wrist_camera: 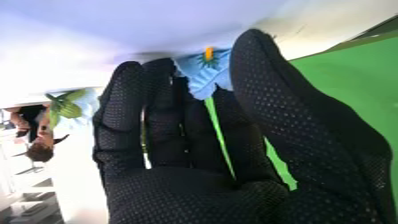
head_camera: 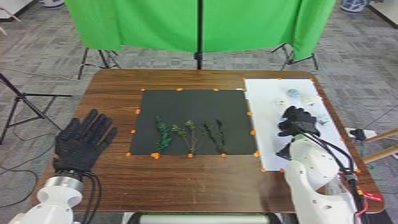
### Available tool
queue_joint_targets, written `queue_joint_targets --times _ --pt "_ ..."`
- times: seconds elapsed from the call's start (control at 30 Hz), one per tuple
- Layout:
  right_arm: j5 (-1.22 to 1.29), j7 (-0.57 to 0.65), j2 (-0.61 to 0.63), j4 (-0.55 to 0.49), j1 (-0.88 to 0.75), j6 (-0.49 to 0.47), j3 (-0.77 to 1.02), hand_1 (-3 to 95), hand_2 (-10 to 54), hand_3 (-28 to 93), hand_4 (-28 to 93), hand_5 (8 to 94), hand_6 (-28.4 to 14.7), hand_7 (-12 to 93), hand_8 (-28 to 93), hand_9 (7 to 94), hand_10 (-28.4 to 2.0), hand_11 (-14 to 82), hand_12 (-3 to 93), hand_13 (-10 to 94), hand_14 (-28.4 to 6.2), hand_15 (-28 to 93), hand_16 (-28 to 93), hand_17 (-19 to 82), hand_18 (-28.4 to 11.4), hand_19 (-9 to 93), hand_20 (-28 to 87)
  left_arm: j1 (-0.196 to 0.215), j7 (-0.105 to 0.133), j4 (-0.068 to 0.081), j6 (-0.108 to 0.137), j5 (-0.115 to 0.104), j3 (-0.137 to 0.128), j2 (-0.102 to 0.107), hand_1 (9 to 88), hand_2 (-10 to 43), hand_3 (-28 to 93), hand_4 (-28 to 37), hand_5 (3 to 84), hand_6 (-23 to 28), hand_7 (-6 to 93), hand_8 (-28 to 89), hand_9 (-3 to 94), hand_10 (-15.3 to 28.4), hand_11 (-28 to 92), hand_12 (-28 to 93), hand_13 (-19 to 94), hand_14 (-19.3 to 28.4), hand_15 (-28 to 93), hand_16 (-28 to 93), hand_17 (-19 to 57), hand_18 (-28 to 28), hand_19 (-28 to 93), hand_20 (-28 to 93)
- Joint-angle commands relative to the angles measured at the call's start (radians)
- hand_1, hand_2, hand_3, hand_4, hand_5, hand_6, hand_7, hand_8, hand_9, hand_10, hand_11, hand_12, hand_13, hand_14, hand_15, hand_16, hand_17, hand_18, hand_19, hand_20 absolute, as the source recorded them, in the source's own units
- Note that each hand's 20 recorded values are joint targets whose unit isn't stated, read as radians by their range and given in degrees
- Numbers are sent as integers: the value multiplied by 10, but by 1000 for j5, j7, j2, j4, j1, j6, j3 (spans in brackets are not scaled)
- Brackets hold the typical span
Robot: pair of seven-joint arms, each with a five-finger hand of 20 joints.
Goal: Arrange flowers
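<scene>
**Our right hand is partly open among the flowers**

We are holding that hand over the white sheet, on the right of the brown table. In the right wrist view, our right hand is showing bent fingers, with the thumb curling in toward them. A blue flower is sitting by the fingertips, between them and the thumb; we cannot tell whether they are touching it. A paler flower is lying nearby. Farther up the sheet, a bluish flower is resting. Three green stems are lying side by side on the black mat. On the left, our left hand is spreading flat, fingers straight.
</scene>
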Motion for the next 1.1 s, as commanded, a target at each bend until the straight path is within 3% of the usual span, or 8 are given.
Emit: queue_joint_targets --times 0.03,0.17,0.33,0.47,0.6,0.9,1.03,1.1 --pt "-22 2 -1 5 -42 69 -14 652 -95 645 -282 660 -20 326 16 742 -112 167 427 608 -87 531 436 294 -217 792 445 21 -5 -2 -3 6 2 -16 335 129 724 -240 456 82 145 -86 388 140 189 135 294 143 385 -49 -38 132 305 159" --pt "2 4 6 -16 -61 81 -15 658 -95 646 -282 720 -12 387 59 803 -103 196 494 653 -93 554 474 318 -223 814 465 22 -8 -2 -8 6 6 -20 335 129 724 -240 456 82 145 -87 389 140 188 135 294 143 385 -49 -38 132 305 159" --pt "32 -51 30 -97 -63 206 -53 657 -95 670 -282 727 -14 398 60 815 -108 193 502 656 -92 552 482 321 -225 815 471 25 -4 -3 -4 7 2 -18 334 128 727 -242 457 82 146 -87 389 141 188 135 294 143 384 -49 -38 132 305 159" --pt "74 -195 17 -174 -1 111 -74 652 -95 672 -283 715 -12 411 63 808 -109 192 509 651 -92 553 488 316 -219 813 472 22 -8 1 -1 7 7 -17 334 128 728 -244 457 82 145 -87 389 142 187 136 294 143 385 -49 -38 132 306 159" --pt "103 -279 -4 -179 86 124 -177 646 -95 678 -283 702 -10 428 62 801 -107 191 508 645 -86 548 493 310 -213 807 473 35 -5 -1 4 7 3 -16 334 128 728 -245 457 82 144 -86 389 142 188 136 294 143 385 -49 -38 132 305 159" --pt "-95 -603 -153 -18 276 -35 -403 622 -95 699 -282 678 -4 451 73 785 -103 191 501 629 -89 552 487 304 -211 801 476 39 3 2 9 8 4 -2 334 128 729 -246 458 82 146 -87 389 141 189 136 294 144 385 -49 -38 132 306 159" --pt "-204 -694 -191 38 289 -61 -473 622 -95 699 -282 676 -3 456 71 785 -103 192 499 629 -89 554 489 304 -211 801 476 35 9 4 20 3 14 8 333 129 729 -247 458 82 146 -87 390 141 190 136 295 144 386 -49 -38 132 306 159" --pt "-359 -816 -210 93 308 -48 -479 622 -95 698 -283 677 -4 457 70 785 -102 194 499 628 -90 555 490 304 -211 801 477 31 12 6 22 7 13 12 334 130 728 -248 458 82 146 -87 390 142 189 135 294 145 386 -49 -38 132 307 159"
